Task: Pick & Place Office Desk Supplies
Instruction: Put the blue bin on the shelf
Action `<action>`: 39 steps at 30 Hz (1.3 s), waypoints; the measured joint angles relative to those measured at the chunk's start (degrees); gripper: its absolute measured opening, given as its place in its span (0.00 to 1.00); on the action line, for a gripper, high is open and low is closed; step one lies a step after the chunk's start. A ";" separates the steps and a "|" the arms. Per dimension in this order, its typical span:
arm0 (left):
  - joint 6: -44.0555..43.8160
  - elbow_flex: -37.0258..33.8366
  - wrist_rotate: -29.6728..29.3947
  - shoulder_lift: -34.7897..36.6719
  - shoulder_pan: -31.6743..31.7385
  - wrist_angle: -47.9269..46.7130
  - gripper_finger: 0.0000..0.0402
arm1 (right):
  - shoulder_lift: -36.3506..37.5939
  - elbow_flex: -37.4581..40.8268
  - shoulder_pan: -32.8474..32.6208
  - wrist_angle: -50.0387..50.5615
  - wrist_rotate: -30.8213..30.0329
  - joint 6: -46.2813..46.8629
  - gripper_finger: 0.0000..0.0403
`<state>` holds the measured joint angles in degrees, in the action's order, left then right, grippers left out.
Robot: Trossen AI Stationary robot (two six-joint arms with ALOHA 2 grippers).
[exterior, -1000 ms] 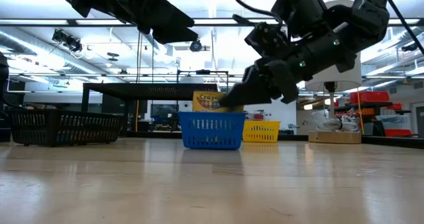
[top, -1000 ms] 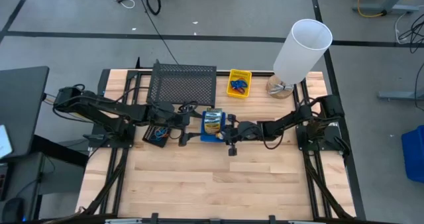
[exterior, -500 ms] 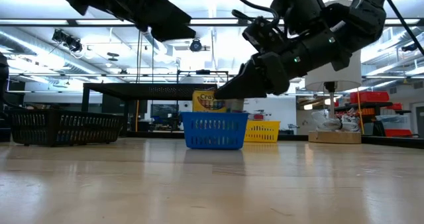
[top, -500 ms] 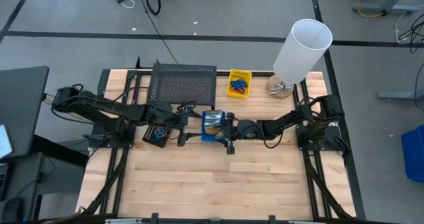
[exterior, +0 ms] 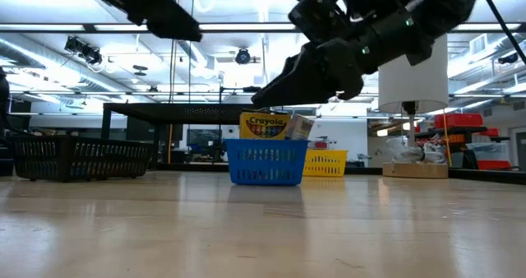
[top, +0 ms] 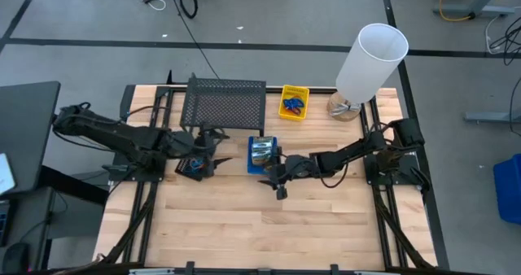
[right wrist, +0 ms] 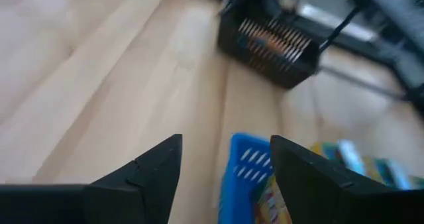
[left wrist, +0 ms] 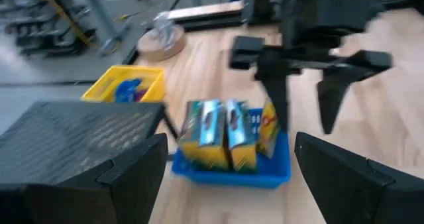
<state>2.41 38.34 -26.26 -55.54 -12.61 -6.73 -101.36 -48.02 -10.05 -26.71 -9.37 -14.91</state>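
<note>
Jaws apart on both grippers, right gripper [top: 275, 176] and left gripper [top: 207, 153] (each empty). Between them, one blue bin [top: 262, 156] holds three crayon boxes [left wrist: 228, 134]; bare table [top: 269, 226] lies beyond.

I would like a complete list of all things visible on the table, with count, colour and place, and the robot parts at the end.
blue bin: one, blue, table centre, holding crayon boxes.
crayon boxes: at least three, yellow and green, upright in the blue bin.
yellow bin: one, yellow, far edge, with blue loops inside.
black bin: one, black, left of the blue bin, partly under the left arm.
wire-mesh rack: one, black, far edge, left of the yellow bin.
white cylinder: one, white, far right corner.
left gripper: open, above the black bin.
right gripper: open, empty, beside the blue bin.
</note>
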 joint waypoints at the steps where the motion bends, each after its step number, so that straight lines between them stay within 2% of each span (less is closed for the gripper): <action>1: -0.62 -0.09 -1.22 1.17 -0.73 -1.34 0.83 | 0.00 -1.48 -0.37 3.91 0.04 0.01 0.58; 5: -1.83 -3.33 -5.56 7.74 -3.94 -2.00 0.83 | 0.00 -8.09 -1.42 20.46 -0.21 0.01 0.57; 7: -2.42 -5.90 -7.59 12.14 -5.40 -1.74 0.83 | 0.00 -10.06 -1.81 25.17 -1.67 -0.26 0.57; 15: -6.35 -17.60 -13.91 29.23 -9.62 -1.52 0.83 | 0.00 -16.02 -0.58 36.74 -2.07 -1.50 0.57; 21: -5.38 -22.81 -16.31 39.25 -10.74 -1.56 0.83 | -2.64 -21.50 1.83 43.90 3.09 -0.79 0.57; 27: -3.33 -23.50 -16.82 45.50 -10.70 -4.81 0.83 | -11.46 -32.15 2.04 55.67 3.57 -2.74 0.57; 31: -3.33 -23.46 -16.73 47.49 -10.68 -5.24 0.83 | -16.01 -37.12 2.24 59.96 1.72 -3.04 0.57; 39: -4.81 -23.46 -20.10 47.79 -10.68 -5.25 0.83 | -20.11 -38.84 3.16 62.91 0.05 -1.54 0.55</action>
<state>-2.39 14.87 -46.36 -7.75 -23.29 -11.98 -121.47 -86.86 -6.89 36.20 -9.32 -16.44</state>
